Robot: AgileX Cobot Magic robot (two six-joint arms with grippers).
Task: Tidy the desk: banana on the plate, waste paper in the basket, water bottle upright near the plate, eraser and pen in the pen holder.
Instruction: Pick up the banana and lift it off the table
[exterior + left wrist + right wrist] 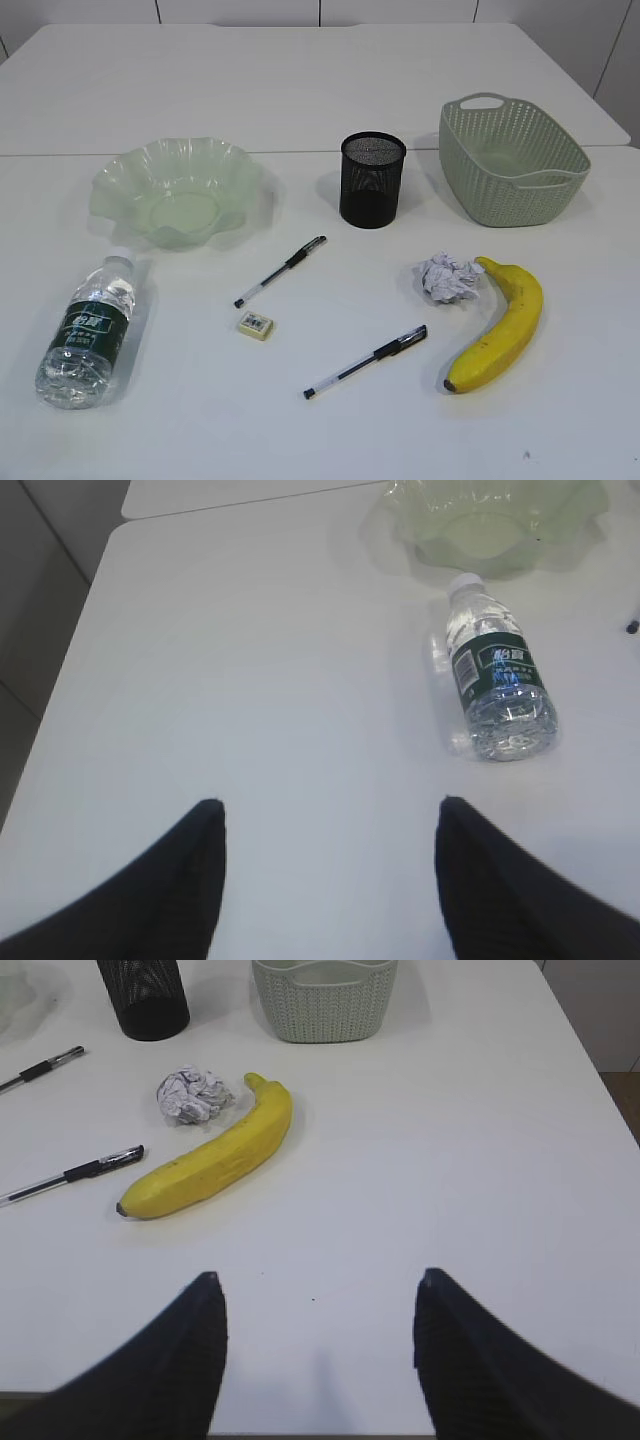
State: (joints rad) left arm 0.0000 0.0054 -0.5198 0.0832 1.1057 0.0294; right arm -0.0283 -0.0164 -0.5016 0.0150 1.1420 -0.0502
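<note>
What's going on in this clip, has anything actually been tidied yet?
Nothing has been handled yet. The left pincer and right pincer both hang open over bare table, holding nothing. The water bottle lies on its side near the empty green plate. The banana and crumpled waste paper sit side by side in front of the basket. Two pens and the eraser lie loose before the black pen holder.

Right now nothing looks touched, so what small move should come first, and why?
Probably the right gripper should ease forward toward the banana. Its jaws stand open and empty, the banana lies on the table just ahead, nearer than the crumpled paper, and the plate holds nothing yet.
</note>
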